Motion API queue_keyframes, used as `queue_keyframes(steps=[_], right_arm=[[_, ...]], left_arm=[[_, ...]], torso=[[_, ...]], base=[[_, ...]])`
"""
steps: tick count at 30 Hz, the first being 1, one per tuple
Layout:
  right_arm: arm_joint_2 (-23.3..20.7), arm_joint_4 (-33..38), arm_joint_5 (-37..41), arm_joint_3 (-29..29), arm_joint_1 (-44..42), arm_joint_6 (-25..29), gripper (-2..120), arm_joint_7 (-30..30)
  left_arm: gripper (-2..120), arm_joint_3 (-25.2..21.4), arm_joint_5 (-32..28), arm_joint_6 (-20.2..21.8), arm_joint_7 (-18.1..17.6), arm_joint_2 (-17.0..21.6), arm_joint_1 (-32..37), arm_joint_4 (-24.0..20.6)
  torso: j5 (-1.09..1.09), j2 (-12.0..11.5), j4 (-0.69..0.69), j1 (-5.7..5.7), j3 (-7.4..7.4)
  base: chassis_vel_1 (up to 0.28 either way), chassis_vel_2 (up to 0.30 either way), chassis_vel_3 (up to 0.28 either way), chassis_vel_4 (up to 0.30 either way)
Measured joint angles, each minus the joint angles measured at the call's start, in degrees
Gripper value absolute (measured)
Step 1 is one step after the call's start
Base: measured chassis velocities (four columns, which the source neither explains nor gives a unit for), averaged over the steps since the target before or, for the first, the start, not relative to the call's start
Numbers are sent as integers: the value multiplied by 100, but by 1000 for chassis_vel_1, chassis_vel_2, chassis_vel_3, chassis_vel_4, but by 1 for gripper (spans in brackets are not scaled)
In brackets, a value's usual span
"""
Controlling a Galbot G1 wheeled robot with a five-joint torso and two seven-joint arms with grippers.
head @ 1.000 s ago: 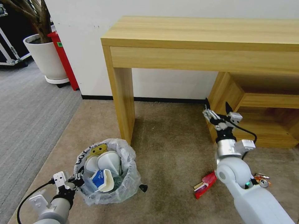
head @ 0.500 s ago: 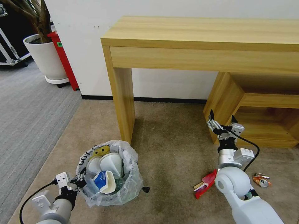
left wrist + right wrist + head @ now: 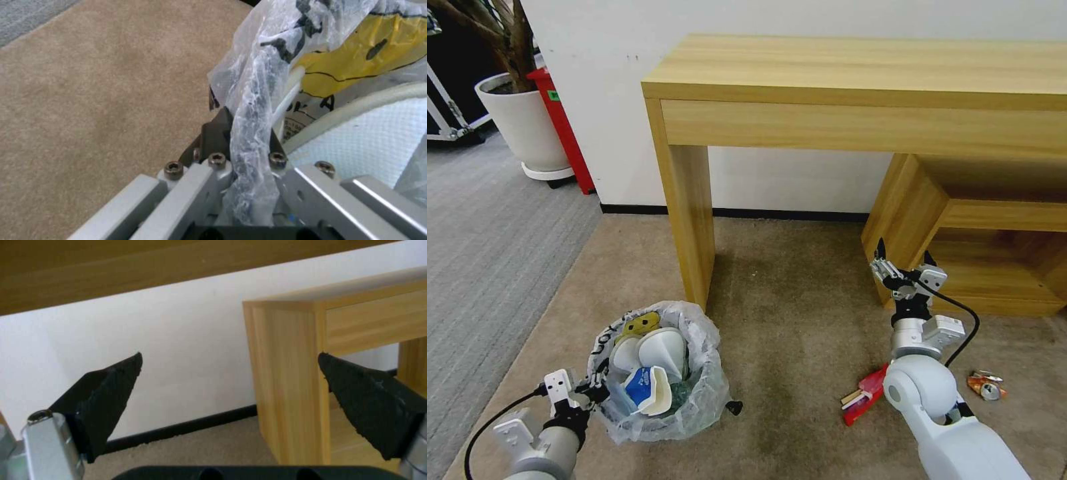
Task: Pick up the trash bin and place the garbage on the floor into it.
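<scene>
The trash bin point(image 3: 700, 400), lined with a crinkly plastic bag, stands on the beige floor point(image 3: 787, 313) at the lower left of the head view. White slippers point(image 3: 657, 350), a blue-white carton and a yellow piece lie inside it. My left gripper point(image 3: 594, 389) is shut on the bin's bag-covered rim point(image 3: 253, 140). More garbage lies on the carpet at the lower right: a red wrapper point(image 3: 864, 395) with a wooden stick, and a crushed can point(image 3: 986, 387). My right gripper point(image 3: 904, 252) is open and held up above them, pointing at the desk; its black fingertips point(image 3: 111, 386) hold nothing.
A wooden desk point(image 3: 860, 80) stands against the white wall, one leg point(image 3: 690, 213) just behind the bin and a low shelf unit point(image 3: 994, 260) at the right. A white plant pot point(image 3: 527, 127) and a red object stand at the far left on grey carpet point(image 3: 487, 247).
My right gripper has pulled back toward me and sunk a little, still open. The bin has shifted only slightly in my left gripper.
</scene>
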Motion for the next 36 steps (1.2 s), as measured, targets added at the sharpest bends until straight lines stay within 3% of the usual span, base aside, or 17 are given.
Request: queue_keyframes(steps=[36], right_arm=[[192,-41,-68,-59,-90,180,100,-34]], left_arm=[[1,-34,87,-75,79,-16,218,-67]], torso=[[0,0,0,0,0]], base=[[-19,-19,-17,-17]])
